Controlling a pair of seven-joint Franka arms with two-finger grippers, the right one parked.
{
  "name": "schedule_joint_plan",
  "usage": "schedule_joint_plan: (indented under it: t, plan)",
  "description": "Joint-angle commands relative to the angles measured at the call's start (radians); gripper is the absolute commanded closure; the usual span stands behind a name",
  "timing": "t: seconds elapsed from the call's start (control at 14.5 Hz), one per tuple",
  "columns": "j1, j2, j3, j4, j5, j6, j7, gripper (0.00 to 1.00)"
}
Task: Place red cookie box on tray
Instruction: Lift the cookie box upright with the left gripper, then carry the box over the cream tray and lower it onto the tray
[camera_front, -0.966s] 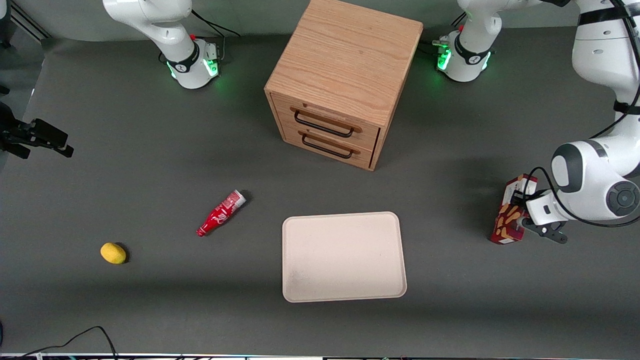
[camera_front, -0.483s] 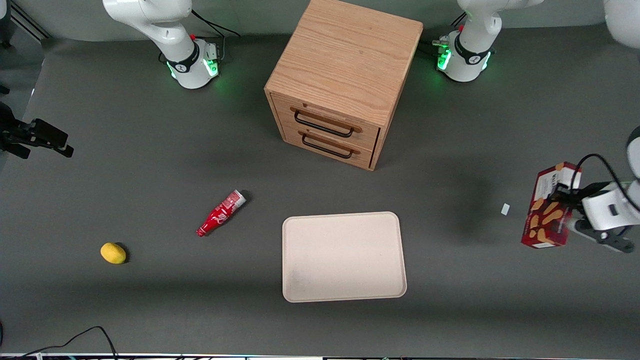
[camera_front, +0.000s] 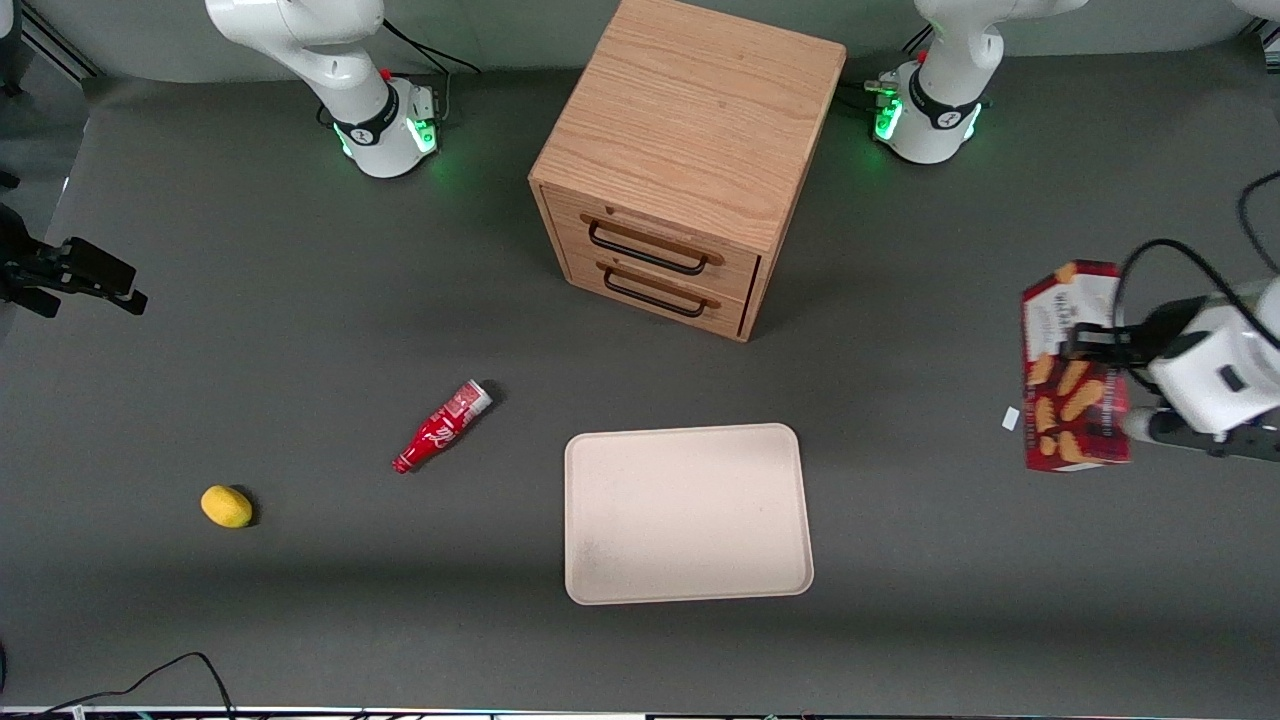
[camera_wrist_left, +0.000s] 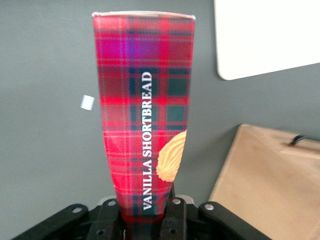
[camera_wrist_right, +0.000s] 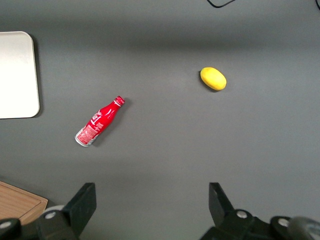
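Red plaid cardboard, the red cookie box (camera_front: 1072, 368) hung clear of the table at the right edge of the front frame, clamped by the gripper (camera_front: 1112, 350), whose fingers (camera_wrist_left: 173, 214) pinched its near end. The cream tray (camera_front: 686, 513) lay lower centre, well apart.

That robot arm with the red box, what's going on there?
The left arm's gripper is shut on the cookie box and holds it in the air toward the working arm's end of the table. The tray lies bare, nearer the middle, in front of the wooden drawer cabinet. A red bottle and a lemon lie toward the parked arm's end.
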Motion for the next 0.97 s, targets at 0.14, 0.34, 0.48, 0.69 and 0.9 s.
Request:
schedule_joint_plan:
  t: [0.14,0.34,0.48,0.69,0.9]
  plan:
    - [-0.09,0.066,-0.085,-0.016,0.022,0.162,-0.287,1.0]
    - [-0.162,0.131,-0.085,-0.097,0.08,0.363,-0.367,1.0]
    - [-0.202,0.215,-0.085,-0.101,0.114,0.486,-0.401,1.0]
    - [-0.237,0.31,-0.083,-0.104,0.163,0.633,-0.449,1.0]
    - [-0.242,0.364,-0.083,-0.104,0.189,0.712,-0.45,1.0]
